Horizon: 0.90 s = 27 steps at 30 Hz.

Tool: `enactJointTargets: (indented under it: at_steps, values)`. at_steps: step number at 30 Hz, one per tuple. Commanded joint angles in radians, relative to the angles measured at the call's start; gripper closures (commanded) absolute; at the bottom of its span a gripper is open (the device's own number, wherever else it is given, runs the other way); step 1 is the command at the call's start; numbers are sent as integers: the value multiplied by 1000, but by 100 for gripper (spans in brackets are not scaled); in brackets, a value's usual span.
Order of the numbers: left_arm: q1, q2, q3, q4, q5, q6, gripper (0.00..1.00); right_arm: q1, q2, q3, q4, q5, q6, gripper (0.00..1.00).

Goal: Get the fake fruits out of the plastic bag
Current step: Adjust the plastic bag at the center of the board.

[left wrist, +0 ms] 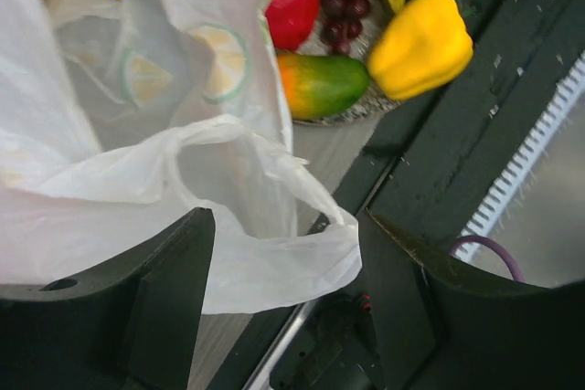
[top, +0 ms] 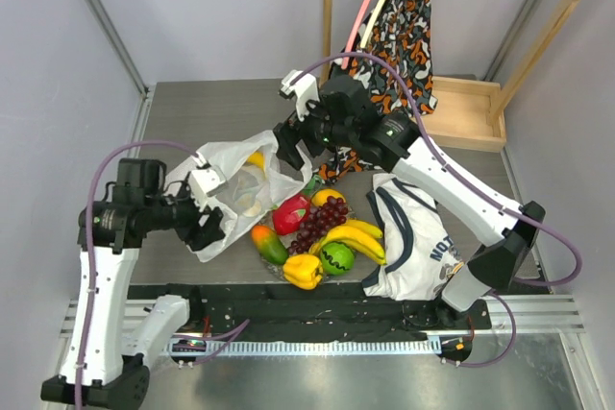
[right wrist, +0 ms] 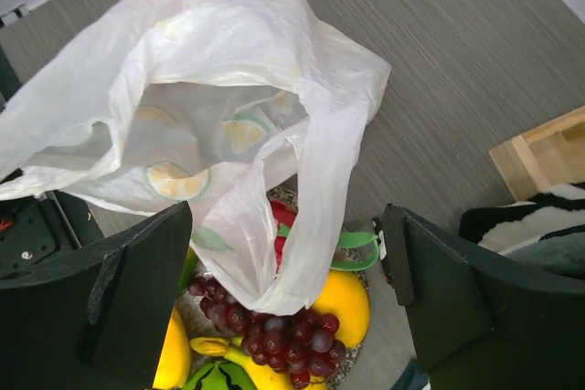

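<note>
Left claw (left wrist: 283, 226) and right claw (right wrist: 285, 216) both gape apart, with the plastic bag (top: 233, 168) between the jaws of each.

Tabletop (top: 192, 112), grey wood-grain, as I see it from my station. Lying on it:
- plastic bag (top: 240, 180), left of centre
- fake fruits (top: 317, 232), heaped just beside the bag on a shallow dish (left wrist: 366, 107)
- white jersey (top: 408, 237), right
- wooden tray (top: 466, 112), far right corner
- black rail (top: 288, 304), along the near edge
</note>
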Motion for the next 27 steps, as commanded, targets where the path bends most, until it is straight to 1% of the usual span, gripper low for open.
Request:
enactJointTargets:
  at_steps: [1, 3, 7, 9, 11, 12, 13, 14, 15, 16, 17, 18, 19, 20, 21, 22, 23, 25, 27]
  values:
    - [-153, -3, -53, -190, -102, -68, 32, 5, 26, 43, 49, 13, 15, 6]
    - [-214, -15, -73, -176, -133, -118, 32, 5, 32, 41, 50, 18, 14, 6]
    - [-257, -21, -99, -98, -196, -169, 31, 5, 42, 35, 62, 10, 11, 6]
    - [-280, -9, -137, -67, -245, -190, 36, 4, 49, 34, 67, 4, 12, 6]
    - [-288, 5, -155, -34, -269, -191, 47, 5, 61, 37, 69, -15, 11, 6]
    - [-288, 10, -155, -29, -276, -177, 55, 5, 65, 43, 67, -22, 8, 6]
    - [-289, 17, -146, -26, -282, -175, 71, 5, 72, 43, 69, -45, 6, 6]
    - [-289, 23, -136, -26, -317, -180, 80, 5, 75, 44, 69, -62, 3, 6]
    - [-289, 27, -119, -27, -335, -189, 92, 5, 80, 49, 66, -84, -7, 8]
    - [-289, 28, -75, -36, -360, -210, 100, 4, 83, 51, 61, -117, -14, 10]
    - [-288, 21, -54, -44, -381, -217, 100, 7, 86, 52, 61, -196, -23, 13]
    - [-283, 19, -31, -50, -429, -226, 100, 7, 88, 48, 61, -247, -41, 17]
    - [-273, 16, 19, -69, -444, -233, 100, 14, 88, 40, 78, -289, -49, 23]
    - [-250, 17, 51, -81, -456, -237, 100, 22, 89, 32, 90, -324, -52, 25]
    - [-242, 20, 80, -111, -472, -240, 100, 33, 94, 15, 117, -334, -61, 27]
    - [-230, 27, 142, -125, -477, -243, 100, 48, 101, 9, 130, -346, -63, 29]
    - [-196, 40, 171, -139, -480, -246, 100, 57, 127, 8, 139, -376, -61, 30]
    - [-142, 48, 249, -167, -475, -258, 100, 74, 166, 14, 156, -389, -54, 35]
    - [-115, 43, 280, -193, -464, -261, 100, 80, 233, 21, 177, -365, -60, 37]
